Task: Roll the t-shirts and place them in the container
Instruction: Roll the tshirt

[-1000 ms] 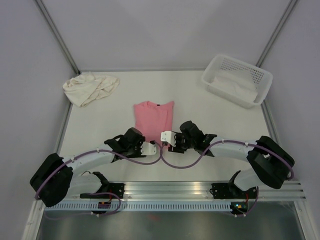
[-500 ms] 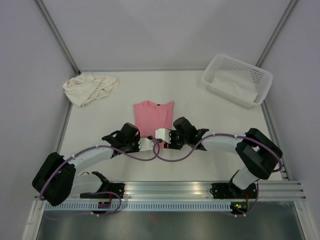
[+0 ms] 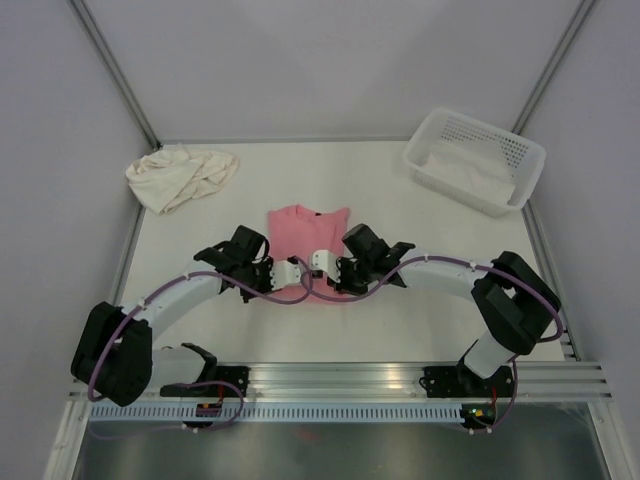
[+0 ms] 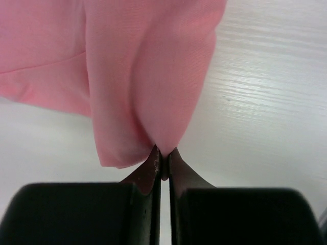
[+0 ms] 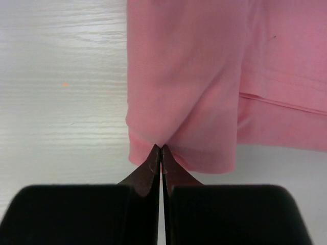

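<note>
The salmon pink t-shirt (image 3: pixel 308 226) lies folded into a narrow strip at the table's middle. Both grippers sit side by side at its near end. My left gripper (image 3: pixel 291 272) is shut on a pinch of pink fabric (image 4: pixel 153 92) at the strip's near corner, the cloth bunching up from the fingertips (image 4: pixel 155 159). My right gripper (image 3: pixel 325 264) is shut on the hem of the same shirt (image 5: pixel 204 87), which puckers where it meets the tips. The cream t-shirt (image 3: pixel 182 176) lies crumpled at the far left, away from both arms.
A white perforated basket (image 3: pixel 520 160) with white cloth inside stands at the far right corner. Bare white tabletop (image 3: pixel 440 235) lies between the pink shirt and the basket. Grey walls close off the back and sides.
Both arms stayed at the pink shirt's near end. Both grippers went from open to shut on its fabric.
</note>
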Controlling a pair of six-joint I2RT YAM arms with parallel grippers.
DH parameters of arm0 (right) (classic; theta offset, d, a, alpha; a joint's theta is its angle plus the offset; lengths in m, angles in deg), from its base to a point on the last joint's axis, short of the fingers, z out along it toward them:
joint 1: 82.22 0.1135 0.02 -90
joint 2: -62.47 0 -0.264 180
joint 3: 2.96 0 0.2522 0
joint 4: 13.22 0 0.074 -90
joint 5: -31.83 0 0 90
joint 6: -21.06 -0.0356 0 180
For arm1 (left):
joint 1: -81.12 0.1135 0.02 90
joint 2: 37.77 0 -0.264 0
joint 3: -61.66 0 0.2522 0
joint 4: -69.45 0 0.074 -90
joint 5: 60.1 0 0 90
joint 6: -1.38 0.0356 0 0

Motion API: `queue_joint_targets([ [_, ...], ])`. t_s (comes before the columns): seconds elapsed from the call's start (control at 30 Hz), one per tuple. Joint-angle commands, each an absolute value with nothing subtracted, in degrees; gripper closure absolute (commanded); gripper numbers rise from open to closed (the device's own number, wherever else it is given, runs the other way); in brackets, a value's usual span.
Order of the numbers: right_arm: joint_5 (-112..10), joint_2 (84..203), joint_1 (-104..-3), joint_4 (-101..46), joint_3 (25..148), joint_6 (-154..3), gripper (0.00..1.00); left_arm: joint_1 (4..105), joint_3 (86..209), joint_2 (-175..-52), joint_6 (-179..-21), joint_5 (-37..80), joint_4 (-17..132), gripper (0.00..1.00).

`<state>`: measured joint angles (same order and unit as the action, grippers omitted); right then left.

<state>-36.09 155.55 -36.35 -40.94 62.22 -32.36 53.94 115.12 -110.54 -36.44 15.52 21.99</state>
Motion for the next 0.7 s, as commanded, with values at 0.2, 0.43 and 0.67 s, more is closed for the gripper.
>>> queue_joint_targets([
  [0.2, -12.5, 152.9, -37.9, -66.5, 68.5, -31.2, 1.0, 54.1, 123.0, -106.6, -31.1, -6.0, -6.2, 0.98],
  [0.43, -9.9, 159.2, -43.7, -60.4, 71.5, -37.9, 0.69, 59.5, 131.5, -120.1, -28.8, -14.6, -12.0, 0.98],
  [0.67, -16.8, 152.2, -47.2, -47.8, 67.6, -43.2, 0.54, 66.1, 140.5, -132.1, -28.6, -18.2, -16.2, 0.98],
])
